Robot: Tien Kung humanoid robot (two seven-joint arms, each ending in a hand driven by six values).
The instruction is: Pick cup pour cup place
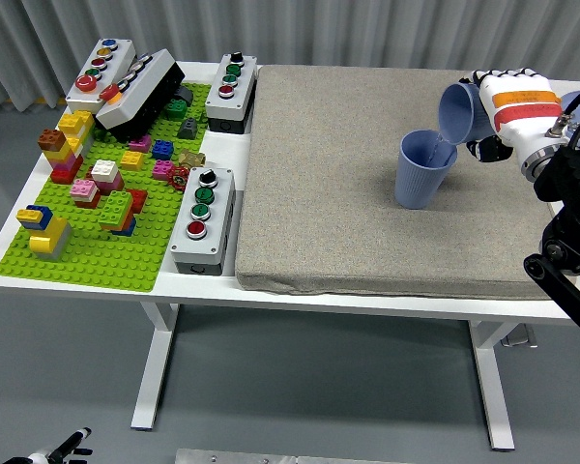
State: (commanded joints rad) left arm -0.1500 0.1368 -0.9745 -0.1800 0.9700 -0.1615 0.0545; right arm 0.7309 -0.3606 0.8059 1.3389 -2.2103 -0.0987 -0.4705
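The held cup (461,111) is tilted steeply, mouth down and to the left, with its lip just above the rim of the receiving cup (424,170). The receiving cup stands upright on the grey mat (348,203), in the mat's right half. The contents cannot be clearly made out; a faint pale streak between the two rims may be pouring liquid.

The right hand (498,108) is clamped on the held cup from the right side, with the fingers wrapped around its wall. The left hand is not visible above the worktop; only a small white part (63,447) shows near the floor at lower left.

Task status, as judged: the pick is complete and the pour is in progress. Remaining steps are to bring the held cup upright and to set it down on the mat.

To the left of the mat, on the white worktop (271,287), lie a green baseplate (97,261) carrying coloured bricks and several button boxes (202,215). None of these is involved.
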